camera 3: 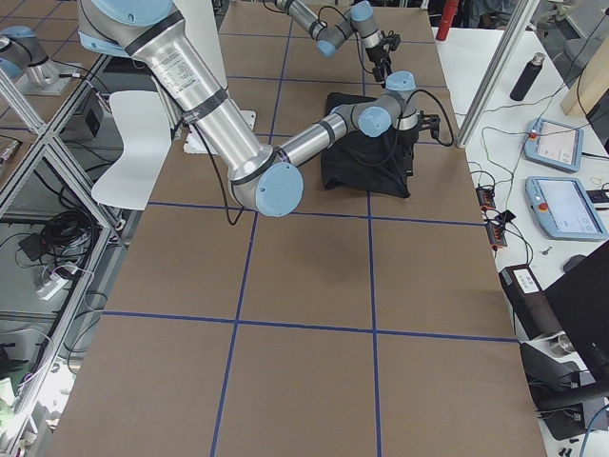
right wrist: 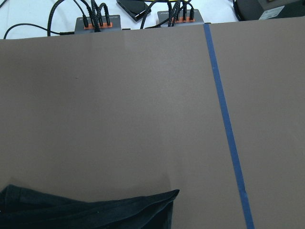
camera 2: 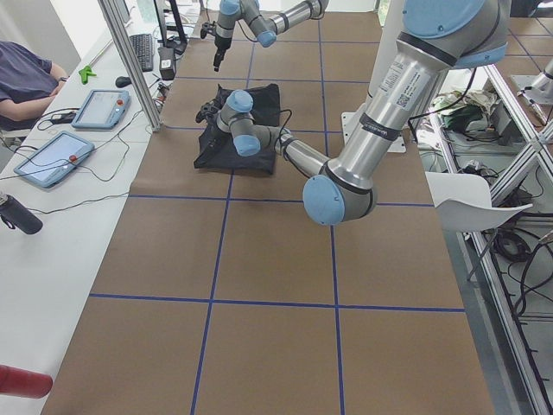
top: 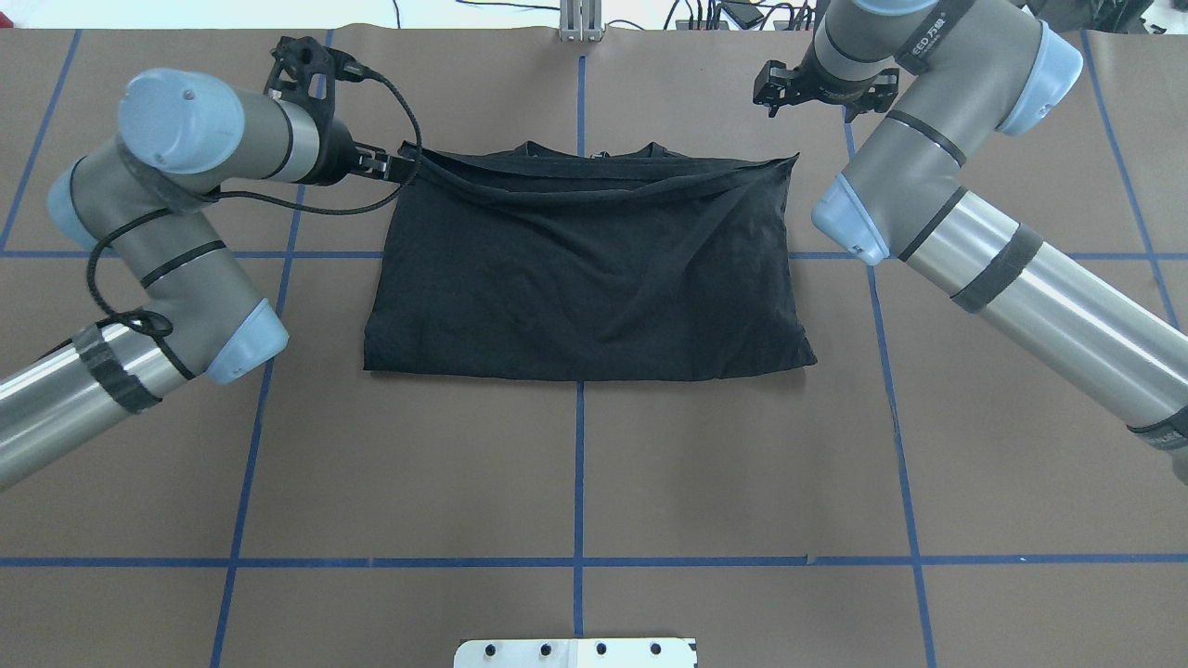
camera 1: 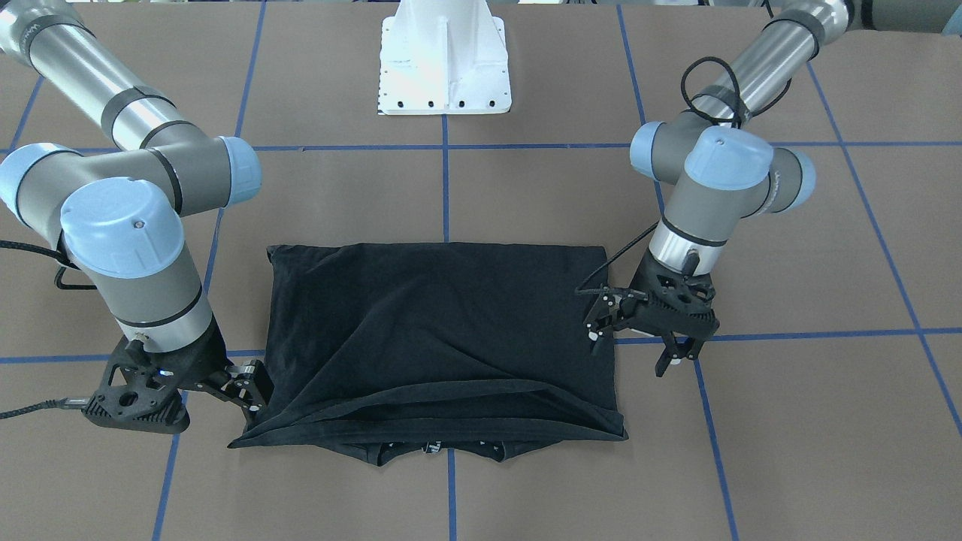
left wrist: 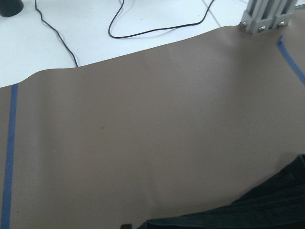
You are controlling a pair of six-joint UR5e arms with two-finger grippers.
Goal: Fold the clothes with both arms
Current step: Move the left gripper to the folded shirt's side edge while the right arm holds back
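At the shirt's [camera 1: 443, 338] nine o'clock corner, the right tool [camera 1: 252, 394] is not yet shut on cloth; the open left tool [camera 1: 639, 342] should grip too.

Most of the picture is a flat brown table cover [right wrist: 119, 119]. A line of blue tape [right wrist: 226, 129] runs down it on the right side, from the top edge to the bottom. In the bottom left corner lies a bit of the black T-shirt [right wrist: 90, 210], folded in layers, with one corner poking to the right. Past the top edge of the cover sit two small boxes [right wrist: 100, 21] with black cables [right wrist: 95, 7] plugged in
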